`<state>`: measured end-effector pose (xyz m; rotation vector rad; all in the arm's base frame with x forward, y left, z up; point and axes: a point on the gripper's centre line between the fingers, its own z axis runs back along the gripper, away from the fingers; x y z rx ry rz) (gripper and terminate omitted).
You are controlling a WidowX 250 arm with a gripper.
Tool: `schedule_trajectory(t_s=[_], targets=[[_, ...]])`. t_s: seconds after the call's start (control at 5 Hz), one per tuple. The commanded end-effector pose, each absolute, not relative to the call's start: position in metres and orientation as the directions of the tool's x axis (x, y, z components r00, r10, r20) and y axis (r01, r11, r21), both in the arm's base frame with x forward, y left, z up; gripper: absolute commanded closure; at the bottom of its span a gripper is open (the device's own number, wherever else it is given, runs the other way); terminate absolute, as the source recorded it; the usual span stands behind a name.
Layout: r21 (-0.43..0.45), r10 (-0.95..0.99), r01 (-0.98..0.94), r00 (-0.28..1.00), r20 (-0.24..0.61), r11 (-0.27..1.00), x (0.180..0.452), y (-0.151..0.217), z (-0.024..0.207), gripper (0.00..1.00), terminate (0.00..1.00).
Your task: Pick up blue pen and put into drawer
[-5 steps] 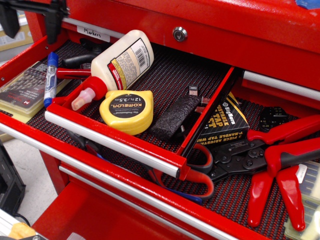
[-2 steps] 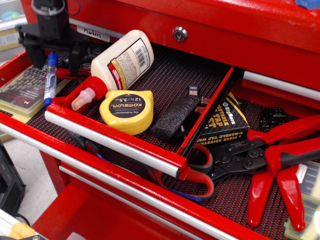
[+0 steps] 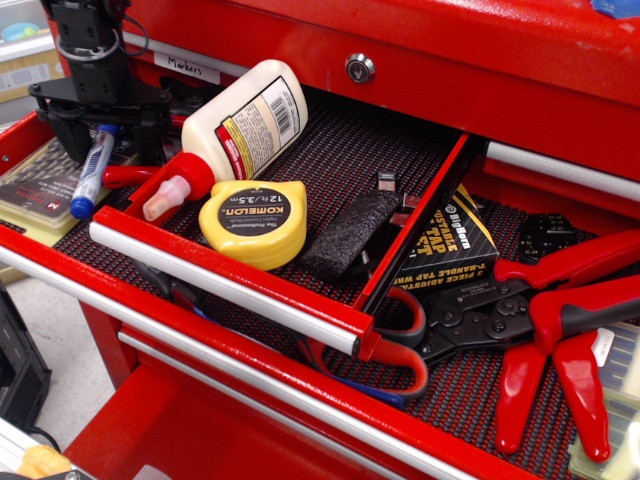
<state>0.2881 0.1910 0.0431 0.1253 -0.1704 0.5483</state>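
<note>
The blue pen [image 3: 90, 172] lies in the open red drawer at the far left, tilted, with its blue end [image 3: 80, 207] toward the front, resting on a drill bit case. My black gripper [image 3: 105, 132] is down over the pen's upper end. Its fingers [image 3: 62, 122] stand wide apart on either side of the pen, so it is open. The pen's top end is partly hidden under the gripper.
A glue bottle [image 3: 245, 120], a yellow tape measure [image 3: 253, 222] and a black block [image 3: 350, 235] lie in the red inner tray [image 3: 225, 282] just right of the pen. A drill bit case [image 3: 35, 190] lies at the left. Red-handled pliers [image 3: 560, 320] lie at the right.
My gripper has come down from the top left corner onto the pen's upper end. The pen's front end has swung a little to the left.
</note>
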Motion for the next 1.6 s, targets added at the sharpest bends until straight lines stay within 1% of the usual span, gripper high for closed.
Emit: schedule_trajectory(t_s=[0.0,0.2,0.4,0.6,0.8,1.0,1.2,1.4], targets=[[0.063,0.476,-0.492,0.863,0.170,0.869,0.285,0.198,0.052,1.00,0.00],[0.125,0.410,-0.418,0.908,0.087,0.900,0.275,0.199,0.093,1.00,0.00],[0.193,0.383,-0.384,0.923,0.046,0.903,0.264,0.187,0.140,1.00,0.00],[0.143,0.343,-0.340,0.939,0.005,0.929,0.259,0.164,0.174,1.00,0.00],[0.112,0.387,-0.392,0.920,0.070,0.913,0.266,0.116,0.185,1.00,0.00],[0.134,0.346,-0.361,0.930,0.127,0.923,0.281,0.071,0.181,1.00,0.00],[0.105,0.278,-0.290,0.954,0.109,0.951,0.283,0.033,0.184,1.00,0.00],[0.114,0.366,-0.379,0.923,0.122,0.918,0.288,-0.004,0.179,1.00,0.00]])
